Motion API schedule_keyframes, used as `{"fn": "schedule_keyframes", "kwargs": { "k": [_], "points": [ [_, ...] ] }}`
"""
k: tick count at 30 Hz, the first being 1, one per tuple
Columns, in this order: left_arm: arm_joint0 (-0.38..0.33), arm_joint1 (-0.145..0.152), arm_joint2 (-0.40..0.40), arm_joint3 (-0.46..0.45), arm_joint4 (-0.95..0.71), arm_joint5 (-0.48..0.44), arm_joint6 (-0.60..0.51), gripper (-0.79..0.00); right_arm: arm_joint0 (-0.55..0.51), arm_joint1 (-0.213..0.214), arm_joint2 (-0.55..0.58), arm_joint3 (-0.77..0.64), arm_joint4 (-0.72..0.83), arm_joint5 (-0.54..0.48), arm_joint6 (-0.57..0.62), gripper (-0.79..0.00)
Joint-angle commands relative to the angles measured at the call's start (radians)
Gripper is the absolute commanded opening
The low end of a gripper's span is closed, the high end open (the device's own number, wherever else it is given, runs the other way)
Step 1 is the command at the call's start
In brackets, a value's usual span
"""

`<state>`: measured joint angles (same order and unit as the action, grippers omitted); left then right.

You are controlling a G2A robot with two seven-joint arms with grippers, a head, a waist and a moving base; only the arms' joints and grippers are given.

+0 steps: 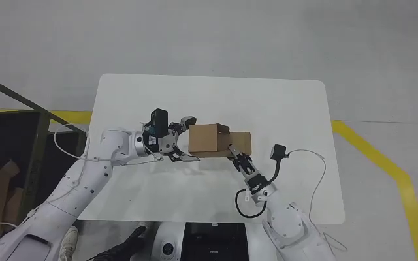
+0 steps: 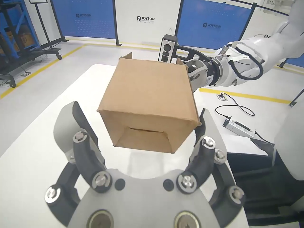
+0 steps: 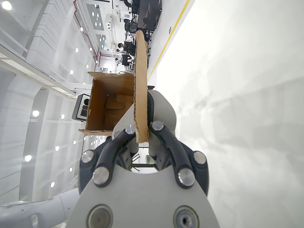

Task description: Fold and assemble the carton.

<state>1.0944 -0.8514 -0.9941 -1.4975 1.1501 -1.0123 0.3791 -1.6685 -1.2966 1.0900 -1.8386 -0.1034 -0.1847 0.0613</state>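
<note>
You have the carton (image 1: pixel 212 138) over the middle of the table (image 1: pixel 274 98), lying lengthwise left to right between the two grippers. The left gripper (image 1: pixel 187 138) sits at its left end, one finger behind that end and one before it. The right gripper (image 1: pixel 232 155) comes in from the table's near side and nips the carton by a flap (image 3: pixel 140 84) at its near right corner. A rack (image 1: pixel 26 124) stands on the floor left of the table.

Bright, even overhead light; ceiling lamps (image 3: pixel 6 5) glare; table (image 3: pixel 237 48) washed pale; wrist-view edges bowed.
</note>
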Motion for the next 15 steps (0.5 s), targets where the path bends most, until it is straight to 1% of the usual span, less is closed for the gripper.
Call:
{"fn": "schedule_keyframes", "kwargs": {
  "k": [1, 6, 12, 15],
  "points": [
    [-0.005, 0.002, 0.010, 0.003, -0.007, 0.000, 0.002, 0.000, 0.000, -0.001, -0.002, 0.002, -0.004, -0.002, -0.004, -0.785],
    [-0.015, 0.008, 0.037, 0.004, -0.027, 0.000, 0.001, 0.000, 0.002, -0.002, -0.005, 0.006, -0.008, -0.007, -0.011, -0.785],
    [-0.030, 0.017, 0.066, 0.010, -0.052, 0.000, 0.001, -0.083, 0.005, -0.003, -0.006, 0.011, -0.013, -0.013, -0.013, -0.785],
    [-0.037, 0.022, 0.077, 0.010, -0.058, 0.000, 0.008, -0.086, 0.007, -0.004, -0.007, 0.015, -0.016, -0.011, -0.011, -0.785]
  ]
}}
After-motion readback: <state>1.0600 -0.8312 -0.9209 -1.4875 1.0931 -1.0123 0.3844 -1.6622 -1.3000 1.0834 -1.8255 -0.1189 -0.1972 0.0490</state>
